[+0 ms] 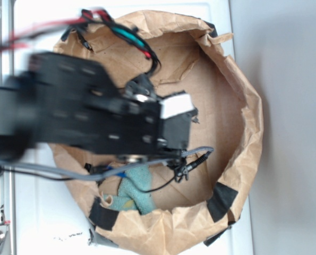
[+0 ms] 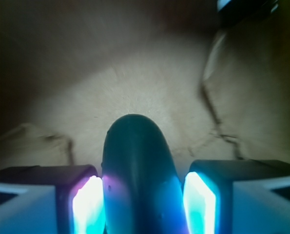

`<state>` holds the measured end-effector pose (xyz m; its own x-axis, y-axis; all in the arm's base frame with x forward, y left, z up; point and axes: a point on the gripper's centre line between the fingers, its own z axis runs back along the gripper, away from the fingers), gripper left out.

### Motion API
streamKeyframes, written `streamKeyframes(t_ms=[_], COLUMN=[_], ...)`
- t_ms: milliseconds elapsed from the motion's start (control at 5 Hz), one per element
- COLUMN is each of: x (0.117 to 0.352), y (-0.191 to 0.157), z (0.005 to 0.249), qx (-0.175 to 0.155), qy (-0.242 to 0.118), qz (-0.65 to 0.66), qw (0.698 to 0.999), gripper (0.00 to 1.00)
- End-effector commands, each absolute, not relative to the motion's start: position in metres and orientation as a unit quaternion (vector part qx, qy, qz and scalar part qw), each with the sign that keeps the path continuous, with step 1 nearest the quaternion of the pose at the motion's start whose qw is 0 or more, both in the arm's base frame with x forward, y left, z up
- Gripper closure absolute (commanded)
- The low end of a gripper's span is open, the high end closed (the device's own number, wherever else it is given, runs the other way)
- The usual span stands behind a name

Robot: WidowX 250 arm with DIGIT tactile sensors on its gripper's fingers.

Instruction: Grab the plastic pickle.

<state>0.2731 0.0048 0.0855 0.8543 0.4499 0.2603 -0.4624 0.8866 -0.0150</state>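
Jaws flank the smooth dark green oblong plastic pickle (image 2: 137,180), closed against it on either side, clamped; pickle lies on the crumpled brown paper basin (image 1: 242,106) floor. Lifting remains, apparently.

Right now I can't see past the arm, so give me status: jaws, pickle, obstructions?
Jaws closed on the dark green oblong plastic pickle. No gaps either side, gripped. Nothing between. Fuzzy teal cloth well aside.
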Motion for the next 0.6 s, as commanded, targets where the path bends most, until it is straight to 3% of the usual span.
streamKeyframes(t_ms=[0,200,400], x=[0.266,0.253,0.254], y=[0.002,-0.001,-0.005], z=[0.161,0.179,0.175], qx=[-0.012,-0.037,-0.038], qy=[-0.166,-0.192,-0.208], qz=[0.212,0.201,0.219], qw=[0.963,0.96,0.953], gripper=[1.0,1.0,1.0])
